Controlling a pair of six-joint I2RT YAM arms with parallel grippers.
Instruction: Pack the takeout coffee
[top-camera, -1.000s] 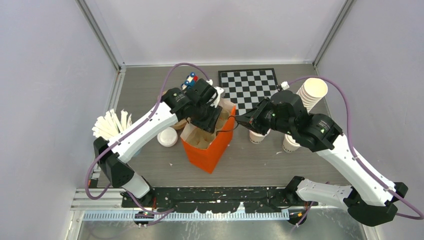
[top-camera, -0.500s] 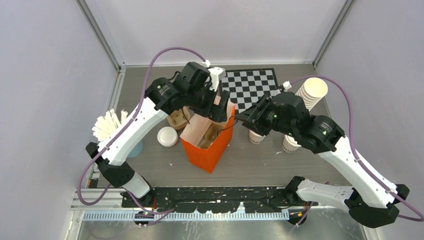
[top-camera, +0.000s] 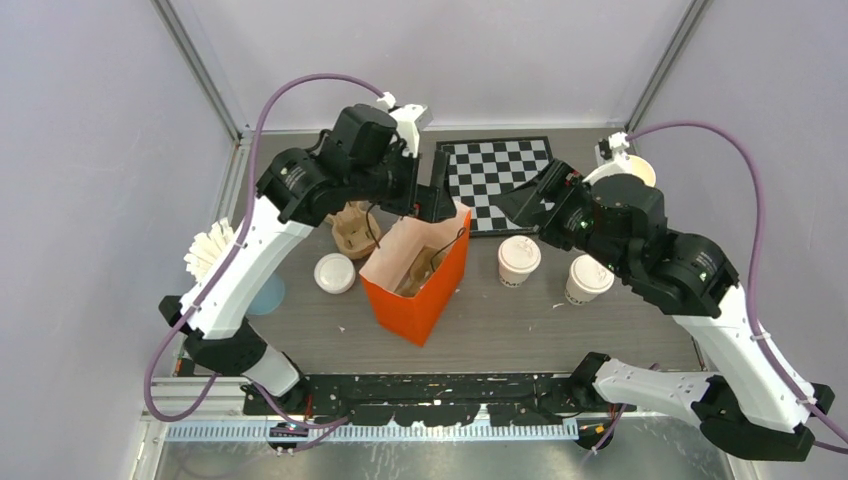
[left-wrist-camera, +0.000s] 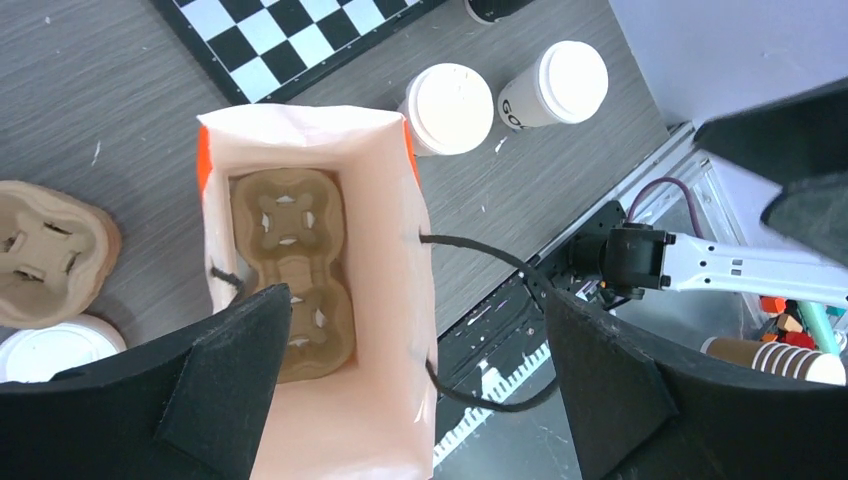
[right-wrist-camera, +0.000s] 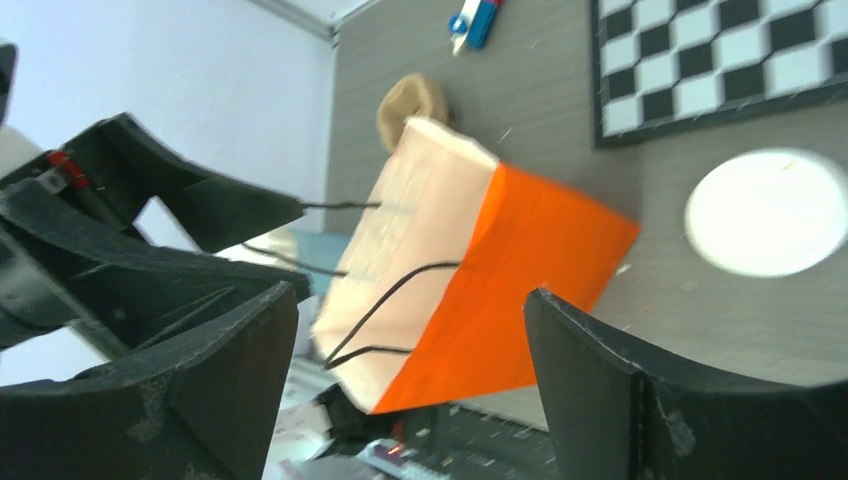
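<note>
Fingers of the left gripper (top-camera: 425, 197) (left-wrist-camera: 415, 305) stood spread wide with nothing between them, hanging above the far rim of the bag. From the left wrist I looked straight down into its open mouth. Fingers of the right gripper (top-camera: 525, 198) (right-wrist-camera: 410, 300) were spread too and gripped nothing. They were held above the table, to the right of the bag and facing it.

Noted, by size:
- Grey wood-grain table (top-camera: 500, 330).
- Checkerboard (top-camera: 497, 175) (left-wrist-camera: 290, 40) (right-wrist-camera: 720, 60) flat at the back, partly under both grippers in the top view.
- Orange paper bag (top-camera: 420, 305) (left-wrist-camera: 380, 300) (right-wrist-camera: 500, 280) upright at centre, mouth open, black cord handles loose over the rim.
- Stack of lidless cups (top-camera: 630, 172) at far right, mostly hidden behind the right arm.
- Brown cup carrier (top-camera: 415, 270) (left-wrist-camera: 295, 270) lay at the bottom of the bag with its pockets bare.
- Second carrier (top-camera: 352, 228) (left-wrist-camera: 45, 255) on the table left of the bag.
- Takeout coffee (top-camera: 518, 260) (left-wrist-camera: 447, 97) (right-wrist-camera: 765, 212), lid on, stood upright on the table just beside the bag's right side and outside it. Neither gripper touched it.
- Second lidded cup (top-camera: 587, 278) (left-wrist-camera: 560, 85) close to its right.
- White lid (top-camera: 334, 273) (left-wrist-camera: 45, 350) left of the bag. I could not tell whether a cup sat under it.
</note>
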